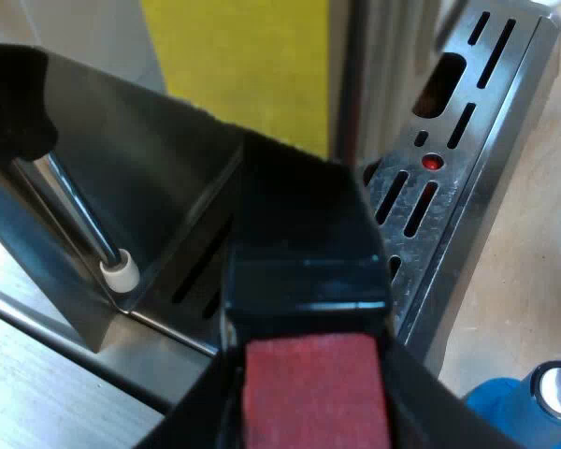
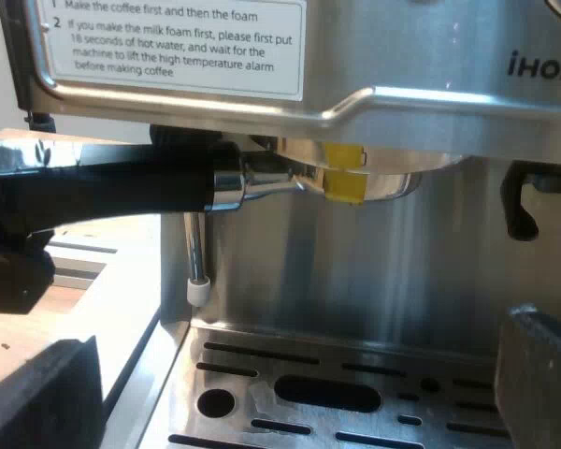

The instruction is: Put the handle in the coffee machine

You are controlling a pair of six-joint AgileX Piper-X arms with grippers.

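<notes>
As the espresso machine point(image 2: 430, 281) rises over its drip tray point(image 2: 355, 360), the metal holder point(image 2: 355, 182) sits at the machine's front. It is likely stiff and heavy, best taken by the dark handle point(image 2: 112, 192), which the left hand point(image 1: 313, 421) pinches at its red end. The right hand point(image 2: 290, 383) hangs spread, and the steam wand point(image 2: 194, 253) crowds the swing.

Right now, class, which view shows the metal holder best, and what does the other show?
The right wrist view: the holder lies side-on, its metal head at the espresso machine. The left wrist view gives its handle end-on, red end nearest.
</notes>
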